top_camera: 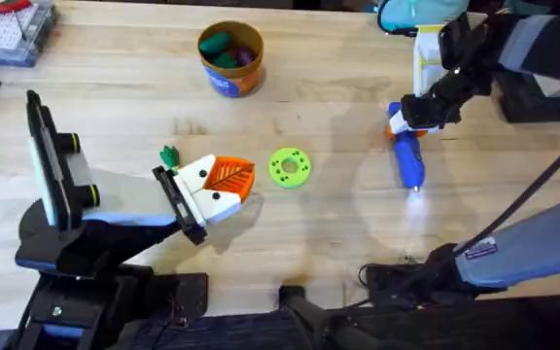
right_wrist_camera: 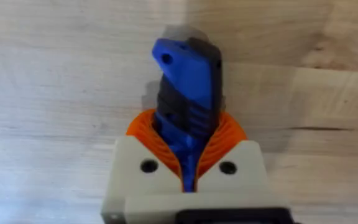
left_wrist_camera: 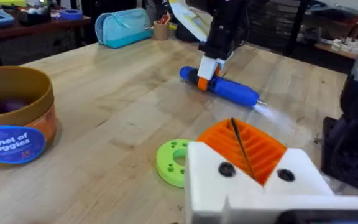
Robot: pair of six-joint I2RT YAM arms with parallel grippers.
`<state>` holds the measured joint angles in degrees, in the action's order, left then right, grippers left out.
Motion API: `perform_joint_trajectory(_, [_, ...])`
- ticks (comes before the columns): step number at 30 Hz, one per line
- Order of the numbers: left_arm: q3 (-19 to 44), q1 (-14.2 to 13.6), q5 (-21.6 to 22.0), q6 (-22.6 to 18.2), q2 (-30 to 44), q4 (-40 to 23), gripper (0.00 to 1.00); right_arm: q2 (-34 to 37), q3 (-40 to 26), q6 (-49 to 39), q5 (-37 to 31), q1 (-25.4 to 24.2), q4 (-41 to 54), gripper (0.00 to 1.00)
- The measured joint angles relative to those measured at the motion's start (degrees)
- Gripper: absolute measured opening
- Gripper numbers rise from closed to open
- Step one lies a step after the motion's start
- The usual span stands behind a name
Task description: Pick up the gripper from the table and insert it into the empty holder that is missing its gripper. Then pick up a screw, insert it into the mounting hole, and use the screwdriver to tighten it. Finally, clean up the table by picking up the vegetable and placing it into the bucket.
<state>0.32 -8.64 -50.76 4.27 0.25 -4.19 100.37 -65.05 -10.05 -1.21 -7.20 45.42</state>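
Note:
The gripper (top_camera: 217, 202), a white base with an orange ribbed finger, sits on the black holder (top_camera: 178, 199) at the tip of the pale grey arm. There it forms my left gripper (top_camera: 248, 175) (left_wrist_camera: 235, 126), shut with nothing between the fingers. Dark mounting holes (left_wrist_camera: 227, 168) show in the white bases. The blue screwdriver (top_camera: 409, 160) (left_wrist_camera: 229, 89) lies on the table, tip lit. My right gripper (top_camera: 418, 115) (right_wrist_camera: 188, 155) is shut on its rear end. A dark green vegetable (top_camera: 169, 156) lies beside the holder. The bucket (top_camera: 229, 83) (left_wrist_camera: 17, 134) stands at the back. The screw is out of view.
A lime-green disc (top_camera: 290, 166) (left_wrist_camera: 173, 162) lies just right of the left fingertips. An upright plate with black knobs (top_camera: 52, 165) stands at the left. A parts box (top_camera: 13, 29) and a blue pouch (top_camera: 411, 15) sit at the far corners.

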Motion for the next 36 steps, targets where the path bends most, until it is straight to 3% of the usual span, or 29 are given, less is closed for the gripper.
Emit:
perform_joint_trajectory(2, [0.0, 0.0, 0.0, 0.0, 0.0, 0.0, 0.004, 0.0, 0.0, 0.1, 0.2, 0.0, 0.0, 0.023])
perform_joint_trajectory(19, [0.0, 0.0, 0.0, 0.0, 0.0, 0.0, 0.004, -0.9, -2.9, 0.2, 1.6, 0.0, 3.8, 0.026])
perform_joint_trajectory(29, [0.0, 0.0, 0.0, 0.0, 0.0, 0.0, 0.004, -9.4, -19.1, 0.2, 6.7, 0.1, 4.0, 0.026])
perform_joint_trajectory(36, [0.0, 0.0, 0.0, 0.0, 0.0, 0.0, 0.004, -10.7, -32.0, 0.2, 12.7, 0.4, 4.4, 0.026])
